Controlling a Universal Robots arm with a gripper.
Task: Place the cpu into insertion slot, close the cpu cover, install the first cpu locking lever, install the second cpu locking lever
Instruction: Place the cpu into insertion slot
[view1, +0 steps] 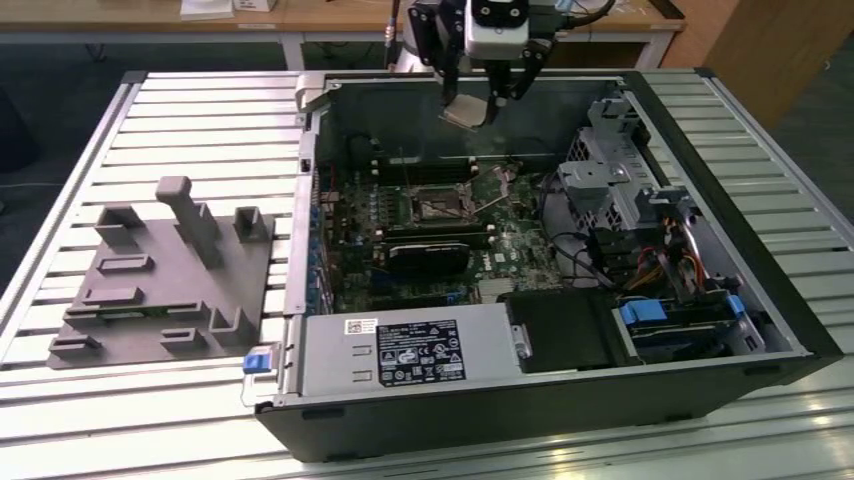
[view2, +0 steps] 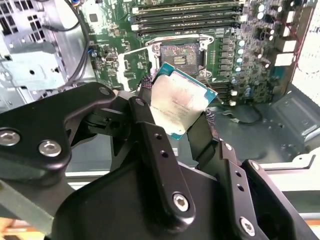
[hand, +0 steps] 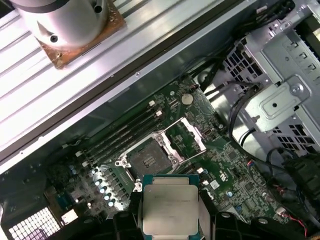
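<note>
On the slatted aluminium tabletop (view1: 200, 110) lies the open black desktop computer case (view1: 534, 400), with the green motherboard (hand: 235, 165) flat on its floor. The square, metal-framed insertion slot (hand: 149, 159) is empty, and the silver frame-shaped cpu cover (hand: 196, 136) beside it is swung up and open. The black two-fingered end effector (view1: 477, 103) hangs well above the board near the case's far wall. Its fingers are closed on two opposite edges of the small flat square cpu with a silvery-beige top (view2: 180, 102). The chip looks tilted in that narrow edge grip, so it could land corner-first and bend the slot's contacts. It may also slip between the pads, or sit rotated off the slot's keying. A descent slightly off line could also catch the raised cover.
</note>
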